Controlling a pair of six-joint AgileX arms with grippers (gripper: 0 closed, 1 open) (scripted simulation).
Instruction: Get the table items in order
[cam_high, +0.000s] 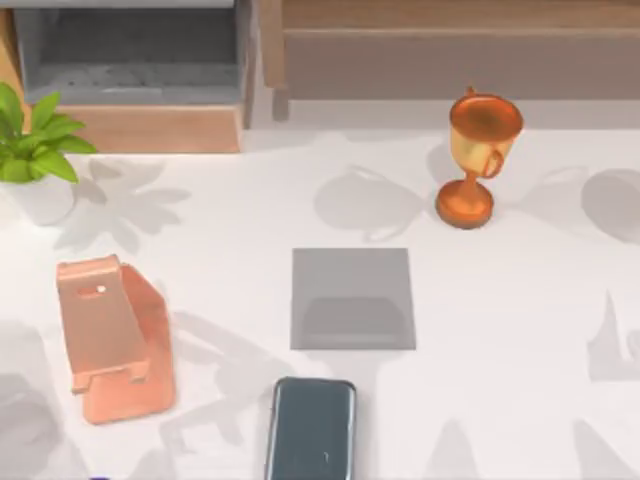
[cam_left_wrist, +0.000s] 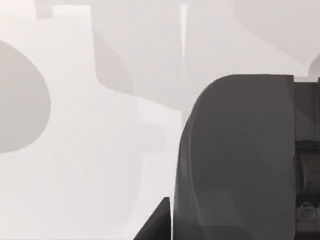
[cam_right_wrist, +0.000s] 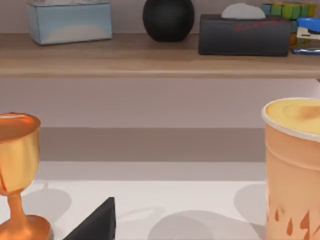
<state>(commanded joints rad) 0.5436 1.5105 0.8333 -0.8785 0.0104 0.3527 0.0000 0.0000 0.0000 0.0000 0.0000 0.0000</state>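
Top view looks down at a slant; right wrist view faces level, sharing the trophy (cam_high: 478, 160) (cam_right_wrist: 17, 175); left wrist hugs the table (cam_left_wrist: 90, 150).

No legible text, numbers or brand marks on any item. The black tissue box (cam_right_wrist: 243, 34) on the shelf carries a red printed line along its top edge, too small to read. The orange paper cup (cam_right_wrist: 292, 170) bears only drop-shaped marks, no lettering.
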